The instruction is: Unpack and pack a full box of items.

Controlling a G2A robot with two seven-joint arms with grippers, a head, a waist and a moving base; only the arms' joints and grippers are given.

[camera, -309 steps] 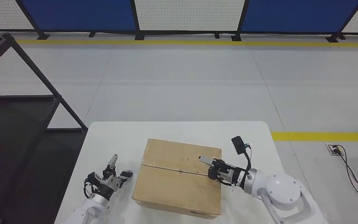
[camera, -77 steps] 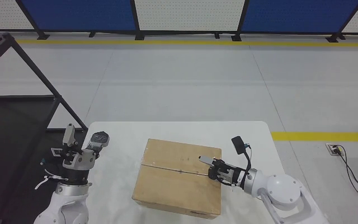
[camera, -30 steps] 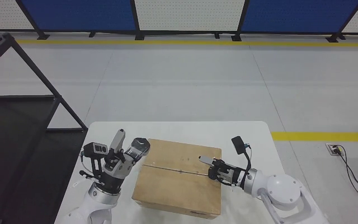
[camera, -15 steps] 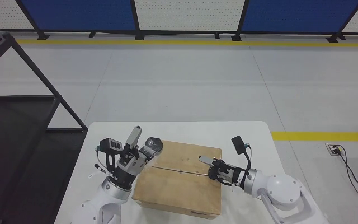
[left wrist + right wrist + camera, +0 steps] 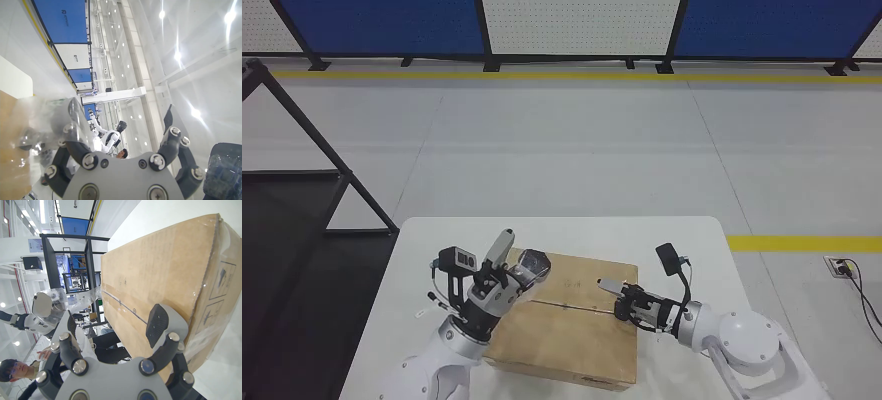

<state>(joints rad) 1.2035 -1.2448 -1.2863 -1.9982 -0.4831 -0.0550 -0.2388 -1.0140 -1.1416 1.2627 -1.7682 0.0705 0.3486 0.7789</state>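
Left end effector [image 5: 515, 257] had swung over the box [image 5: 562, 335] corner, released; right end effector [image 5: 618, 296] sat released at the seam [image 5: 562, 301], presumably for opening.

a large robotics test hall: blue and white partition panels [image 5: 382, 25] stand behind a yellow floor line [image 5: 542, 73], rows of ceiling lights [image 5: 177, 55] hang high overhead, with black metal racks [image 5: 56, 262] and another white robot [image 5: 105, 136] farther back.

Top view looks down; wrist views sit close (all share box [image 5: 562, 335]).
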